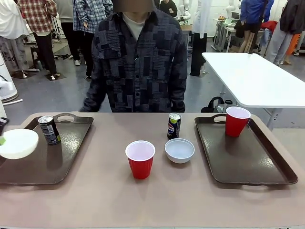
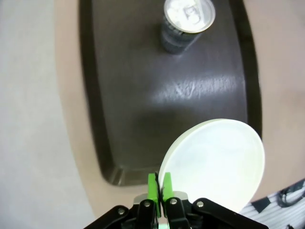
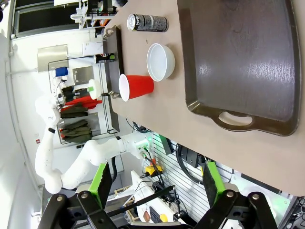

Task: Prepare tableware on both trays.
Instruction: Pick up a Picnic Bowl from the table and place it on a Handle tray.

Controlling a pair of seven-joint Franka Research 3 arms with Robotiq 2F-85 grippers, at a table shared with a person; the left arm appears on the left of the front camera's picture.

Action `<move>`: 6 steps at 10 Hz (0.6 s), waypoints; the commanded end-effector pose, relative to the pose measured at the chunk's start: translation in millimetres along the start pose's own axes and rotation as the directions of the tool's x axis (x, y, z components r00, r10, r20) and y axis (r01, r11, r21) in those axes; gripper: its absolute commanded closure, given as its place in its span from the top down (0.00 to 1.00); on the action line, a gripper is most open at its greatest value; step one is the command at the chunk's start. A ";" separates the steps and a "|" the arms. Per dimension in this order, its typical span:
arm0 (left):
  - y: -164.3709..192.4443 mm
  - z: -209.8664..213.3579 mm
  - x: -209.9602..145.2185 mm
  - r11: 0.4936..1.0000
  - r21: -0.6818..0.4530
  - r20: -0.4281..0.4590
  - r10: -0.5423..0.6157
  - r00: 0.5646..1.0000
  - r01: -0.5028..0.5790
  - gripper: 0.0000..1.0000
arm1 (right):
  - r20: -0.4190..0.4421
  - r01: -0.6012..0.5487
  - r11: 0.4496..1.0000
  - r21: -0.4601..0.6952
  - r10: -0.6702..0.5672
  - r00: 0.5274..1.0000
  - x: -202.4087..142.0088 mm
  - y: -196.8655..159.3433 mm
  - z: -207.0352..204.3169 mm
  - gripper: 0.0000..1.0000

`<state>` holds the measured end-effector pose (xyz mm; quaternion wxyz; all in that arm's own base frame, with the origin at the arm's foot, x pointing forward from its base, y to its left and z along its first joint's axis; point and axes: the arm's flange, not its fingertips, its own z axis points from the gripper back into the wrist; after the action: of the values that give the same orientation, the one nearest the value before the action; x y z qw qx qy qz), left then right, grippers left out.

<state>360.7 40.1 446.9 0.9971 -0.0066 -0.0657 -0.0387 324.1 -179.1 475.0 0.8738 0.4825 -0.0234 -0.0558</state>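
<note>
Left tool (image 2: 158,183) clenched on the cream bowl (image 2: 214,162) at its rim, bowl hanging over the left tray (image 2: 143,95) at its left edge, can (image 2: 186,24) at its far end; bowl placement in hand, next probably shift inward, lower flat, let go; right tool (image 3: 157,179) released.

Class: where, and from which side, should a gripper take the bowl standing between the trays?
Probably its thin rim, from above, one finger inside: the bowl stands upright, mouth open. Choose the rim toward the right tray; can and cup crowd the other side.
</note>
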 end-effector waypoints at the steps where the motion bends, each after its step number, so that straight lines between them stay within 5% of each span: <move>1: -27.2 -54.3 -18.1 0.999 -0.034 0.036 -0.028 0.999 0.029 0.00 | 0.005 -0.002 1.000 0.024 0.002 1.000 1.1 0.9 0.2 1.00; 6: -46.5 -113.1 0.5 0.996 -0.054 0.015 -0.071 0.997 0.072 0.00 | 0.005 -0.002 1.000 0.024 0.002 1.000 1.1 0.9 0.2 1.00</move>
<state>410.8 -8.6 364.1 0.9951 -0.0228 -0.0645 -0.0720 324.1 -179.2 475.0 0.8738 0.4826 -0.0234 -0.0558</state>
